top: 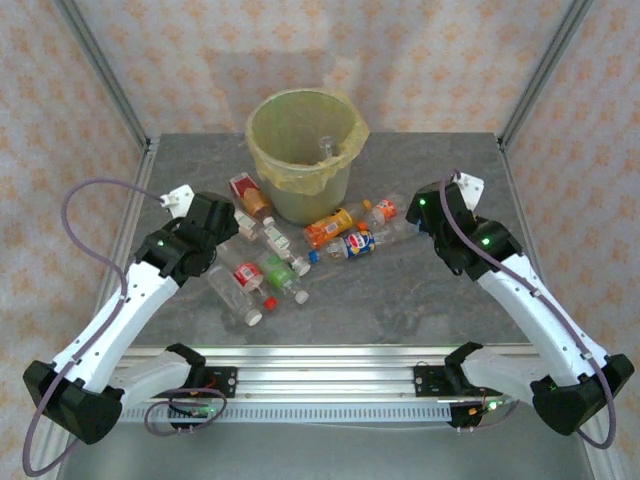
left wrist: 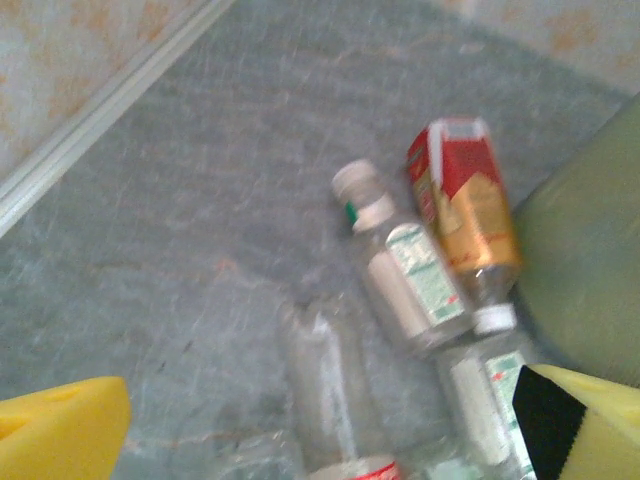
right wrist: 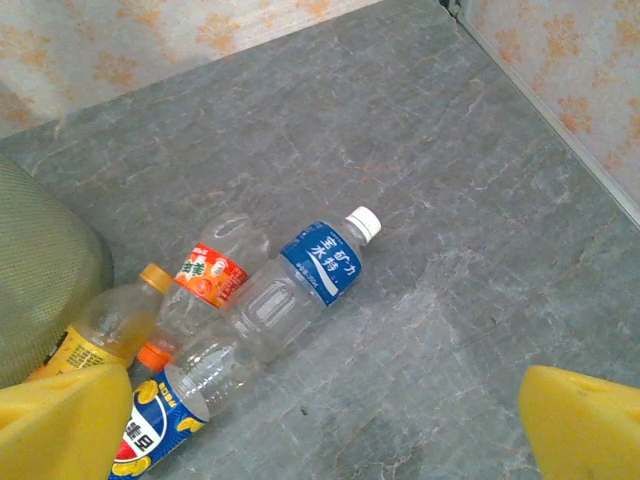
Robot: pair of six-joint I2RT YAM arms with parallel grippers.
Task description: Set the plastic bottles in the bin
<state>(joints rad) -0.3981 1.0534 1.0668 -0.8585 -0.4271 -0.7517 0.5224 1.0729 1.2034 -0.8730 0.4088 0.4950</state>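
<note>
Both arms hover over the scattered bottles with nothing picked yet, so the step in hand looks like settling on one bottle and coming down on it. The left fingers stand wide apart and hold nothing, touching nothing. A clear bottle lies on the tabletop in the gap between them, running lengthwise away from them. Ahead of it lie a white-capped bottle and a red-labelled bottle, side by side and close together. The bin rises just beyond the pad on the bin's side. A good grip probably means dropping straight down, closing across the clear bottle's middle, and lifting before swinging, so the neighbours are not dragged. The right fingers are also spread wide and empty. A blue-labelled bottle lies ahead between them, touching an orange-labelled bottle, with the bin past the far pad. Releasing only once past the bag-lined rim should keep a light bottle from bouncing out.
</note>
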